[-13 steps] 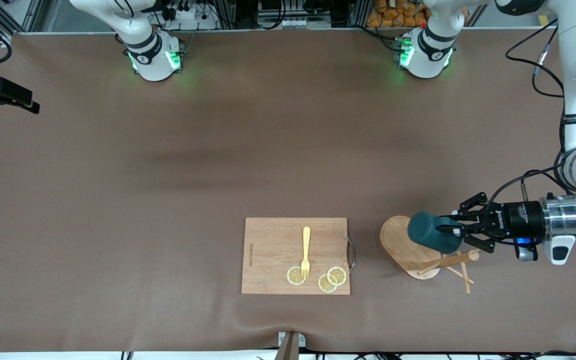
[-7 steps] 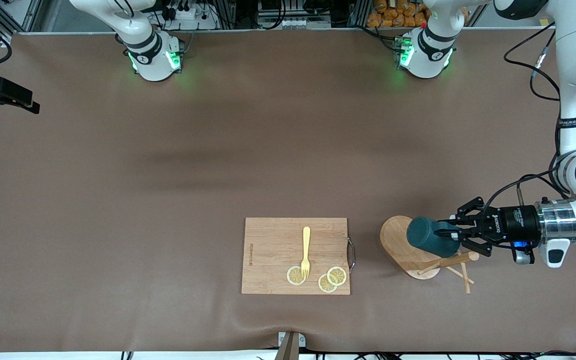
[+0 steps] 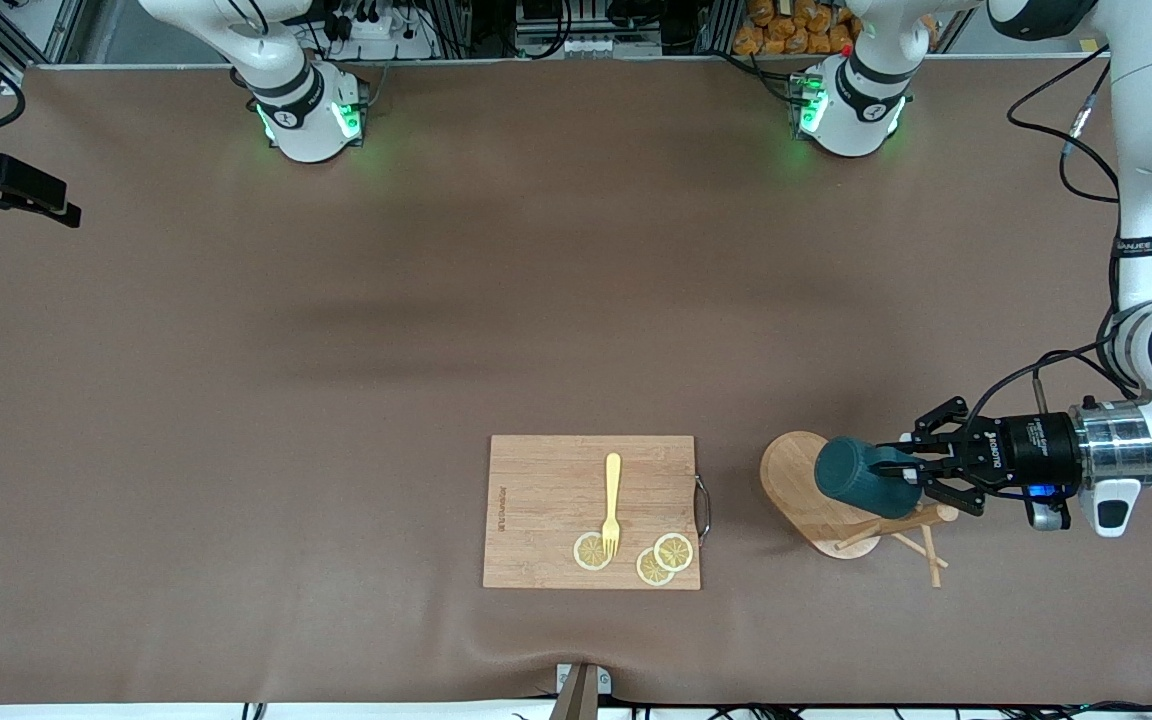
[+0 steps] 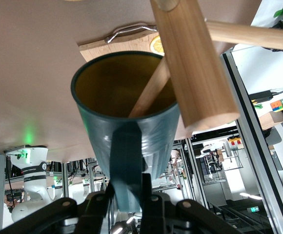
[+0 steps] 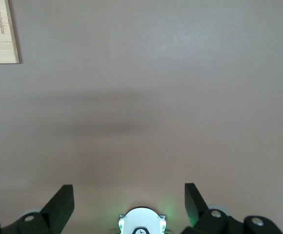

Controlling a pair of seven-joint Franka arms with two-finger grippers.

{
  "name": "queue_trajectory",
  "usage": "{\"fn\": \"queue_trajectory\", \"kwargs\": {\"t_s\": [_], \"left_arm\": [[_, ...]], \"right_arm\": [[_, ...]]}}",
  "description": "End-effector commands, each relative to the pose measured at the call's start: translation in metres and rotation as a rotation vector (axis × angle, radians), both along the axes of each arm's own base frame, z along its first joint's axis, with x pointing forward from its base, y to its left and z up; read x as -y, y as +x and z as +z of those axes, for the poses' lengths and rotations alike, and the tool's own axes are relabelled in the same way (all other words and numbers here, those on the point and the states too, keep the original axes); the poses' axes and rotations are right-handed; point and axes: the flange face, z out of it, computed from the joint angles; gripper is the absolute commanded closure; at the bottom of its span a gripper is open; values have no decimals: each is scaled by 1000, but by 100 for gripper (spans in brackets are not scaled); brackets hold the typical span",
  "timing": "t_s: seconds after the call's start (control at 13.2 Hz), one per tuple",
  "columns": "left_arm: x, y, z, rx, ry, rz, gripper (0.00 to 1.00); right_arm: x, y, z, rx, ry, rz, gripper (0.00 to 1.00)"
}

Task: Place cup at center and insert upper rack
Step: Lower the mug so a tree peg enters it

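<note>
1. Front view, starting at the right arm's end of the table: the right gripper [image 5: 130, 204] is at the edge of this shot; its wrist camera shows the fingers spread wide over bare table [image 3: 336, 330], holding nothing. That arm waits.
2. Nearer the middle lies a cutting board [image 3: 591, 510], close to the camera edge, with a yellow fork [image 3: 612, 505] and lemon slices [image 3: 636, 555] on it.
3. Beside the board, toward the left arm's end, stands the upper rack [image 3: 816, 495], its oval base on the table and its pegs pointing out near the top.
4. The cup [image 3: 861, 475] hangs over that base, tilted on its side. The left wrist view shows a peg [image 4: 149, 95] running into the cup's mouth.
5. The left gripper [image 3: 911, 470] is closed on the cup's handle [image 4: 127, 165].
6. Judged step: hanging the cup on the rack. The next move probably calls for opening the gripper to let go of the handle.
</note>
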Motion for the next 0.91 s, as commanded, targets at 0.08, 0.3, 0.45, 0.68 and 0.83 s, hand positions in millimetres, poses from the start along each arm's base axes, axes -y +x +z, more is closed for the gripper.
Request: {"fn": "queue_trajectory", "kwargs": {"t_s": [0.08, 0.3, 0.45, 0.68, 0.83], "left_arm": [[-1, 4, -6, 21, -17, 1, 100], [0, 4, -6, 21, -23, 0, 100], [-1, 4, -4, 22, -24, 1, 100], [-1, 4, -4, 19, -42, 4, 100], [-2, 4, -3, 20, -53, 6, 100]], "right_arm": [[2, -3, 4, -3, 4, -19, 0], [2, -3, 4, -3, 4, -19, 0], [1, -3, 4, -3, 4, -18, 0], [2, -3, 4, -3, 4, -19, 0], [1, -3, 5, -1, 5, -17, 0]]}}
